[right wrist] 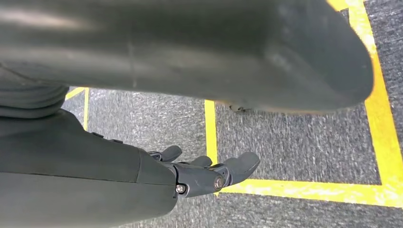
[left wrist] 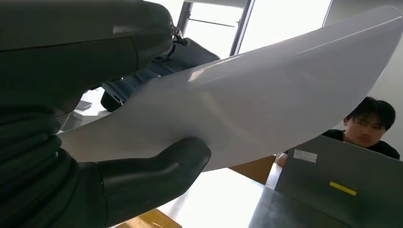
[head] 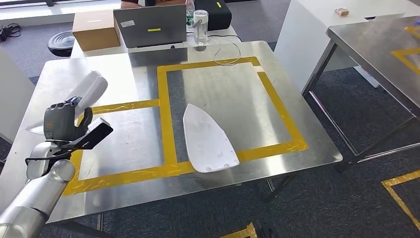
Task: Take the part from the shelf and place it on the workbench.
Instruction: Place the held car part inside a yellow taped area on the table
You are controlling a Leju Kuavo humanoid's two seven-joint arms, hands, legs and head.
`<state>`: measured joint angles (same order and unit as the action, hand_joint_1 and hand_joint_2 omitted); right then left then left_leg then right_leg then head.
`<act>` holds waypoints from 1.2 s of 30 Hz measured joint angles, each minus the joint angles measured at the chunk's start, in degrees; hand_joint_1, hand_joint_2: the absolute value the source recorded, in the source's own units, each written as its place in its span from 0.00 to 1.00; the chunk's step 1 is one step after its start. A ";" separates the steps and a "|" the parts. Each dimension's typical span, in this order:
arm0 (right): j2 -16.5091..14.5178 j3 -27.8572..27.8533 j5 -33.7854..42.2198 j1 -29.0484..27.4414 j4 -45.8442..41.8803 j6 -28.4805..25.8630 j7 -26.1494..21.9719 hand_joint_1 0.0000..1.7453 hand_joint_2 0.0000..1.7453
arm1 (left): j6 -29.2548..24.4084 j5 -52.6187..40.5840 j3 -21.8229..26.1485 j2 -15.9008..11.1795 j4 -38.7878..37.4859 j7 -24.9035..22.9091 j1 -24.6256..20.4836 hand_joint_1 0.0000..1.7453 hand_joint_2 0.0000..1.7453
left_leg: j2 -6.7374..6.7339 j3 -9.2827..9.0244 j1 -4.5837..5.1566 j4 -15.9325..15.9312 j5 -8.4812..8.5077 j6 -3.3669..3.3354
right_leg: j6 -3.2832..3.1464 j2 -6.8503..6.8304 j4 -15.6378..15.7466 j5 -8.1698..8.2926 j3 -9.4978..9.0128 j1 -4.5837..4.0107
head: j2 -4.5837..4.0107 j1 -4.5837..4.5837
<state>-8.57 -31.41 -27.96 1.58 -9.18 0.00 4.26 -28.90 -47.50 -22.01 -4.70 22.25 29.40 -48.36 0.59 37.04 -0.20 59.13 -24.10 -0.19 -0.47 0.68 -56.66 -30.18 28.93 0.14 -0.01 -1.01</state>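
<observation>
Left robot hand [head: 62, 124] grips a white curved part [head: 89, 91] above the table [head: 124, 134] — placement pending. Right robot hand [right wrist: 209, 173] hangs empty, fingers apart.

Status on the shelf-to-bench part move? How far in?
Done: one white part already lies on the workbench, across the yellow tape. In hand: the left robot hand holds a second white part above the bench's left side. Left: set it down and let go. The right robot hand hangs open over the floor.

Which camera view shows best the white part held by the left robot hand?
The left wrist view: the white part is large, with the thumb pressed against it. In the head view the left robot hand partly hides it.
</observation>
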 joint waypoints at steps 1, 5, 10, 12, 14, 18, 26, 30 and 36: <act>0.00 0.00 0.00 -0.08 0.00 0.00 0.01 0.00 0.00 | 0.03 0.00 -0.30 0.14 -0.22 0.04 0.00 1.00 1.00 | -0.03 -0.05 0.03 0.00 0.01 -0.01 | 0.31 0.02 0.01 -0.01 -0.02 0.05 | 0.00 0.01; 0.01 0.00 -0.14 -0.20 0.00 0.03 0.14 0.00 0.00 | 0.54 -0.56 -1.53 0.46 -1.09 0.89 0.05 1.00 1.00 | 0.00 -0.35 0.02 -0.09 0.03 -0.02 | 0.48 0.00 0.00 -0.06 -0.23 0.04 | 0.00 0.02; 0.00 0.02 -0.83 -0.30 0.00 0.61 -0.10 0.00 0.00 | -0.96 -1.55 -3.13 0.45 -1.78 2.93 1.59 0.25 1.00 | -0.03 -0.69 0.03 -0.36 0.06 0.03 | 0.45 0.00 0.00 -0.09 -0.48 0.01 | -0.01 0.03; 0.00 0.04 -0.99 -0.36 0.00 0.71 -0.32 0.00 0.00 | -2.13 -2.42 -3.90 0.40 -1.98 2.90 2.30 0.00 1.00 | -0.02 -0.73 0.02 -0.43 0.07 0.04 | 0.42 0.00 0.00 -0.11 -0.48 0.01 | -0.01 0.03; 0.00 0.04 -0.97 -0.37 0.00 0.72 -0.75 0.00 0.00 | -2.66 -3.20 -4.69 0.40 -2.22 1.62 2.57 0.00 0.50 | -0.01 -0.76 0.02 -0.49 0.08 0.06 | 0.40 -0.01 0.00 -0.14 -0.48 0.01 | -0.02 0.03; 0.00 0.04 -0.44 -0.36 0.00 0.27 -1.11 0.00 0.00 | -0.41 -2.87 -5.32 0.52 -2.71 -3.60 2.57 0.00 0.00 | -0.02 -0.88 0.02 -0.57 0.08 0.07 | 0.39 -0.01 0.00 -0.19 -0.50 0.00 | 0.00 0.03; -0.17 -0.36 1.02 -0.42 0.00 -0.81 -0.90 0.00 0.00 | -3.22 1.82 -5.37 0.51 -1.93 -3.73 3.45 0.00 0.00 | 0.04 -0.89 0.30 -0.47 -0.15 -0.11 | 0.56 -0.01 0.13 -0.30 -0.62 0.29 | 0.00 0.04; -0.43 -0.90 1.33 -0.51 0.00 -1.20 -0.99 0.00 0.00 | -8.41 4.17 -4.89 0.33 1.55 -2.34 5.36 0.00 0.00 | -0.04 -1.25 0.23 -0.95 0.00 -0.66 | 1.16 -0.03 -0.09 -0.62 -0.72 0.43 | 0.01 0.02; -0.46 -1.20 1.44 -0.75 0.01 -1.58 -1.32 0.00 0.00 | -11.26 2.92 -1.06 -0.32 14.58 -0.94 12.24 0.00 0.00 | -0.70 -1.71 -0.40 -1.67 0.26 -1.15 | 2.33 -0.31 -16.45 -7.38 7.59 1.09 | 0.00 -0.23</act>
<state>-9.03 -32.61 -26.52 0.84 -9.17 -1.58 2.94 -40.16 -44.57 -23.07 -5.02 36.83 28.46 -36.12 -0.11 35.33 -0.60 57.46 -23.84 -1.34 1.86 0.37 -73.10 -37.57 36.52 1.22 -0.01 -1.24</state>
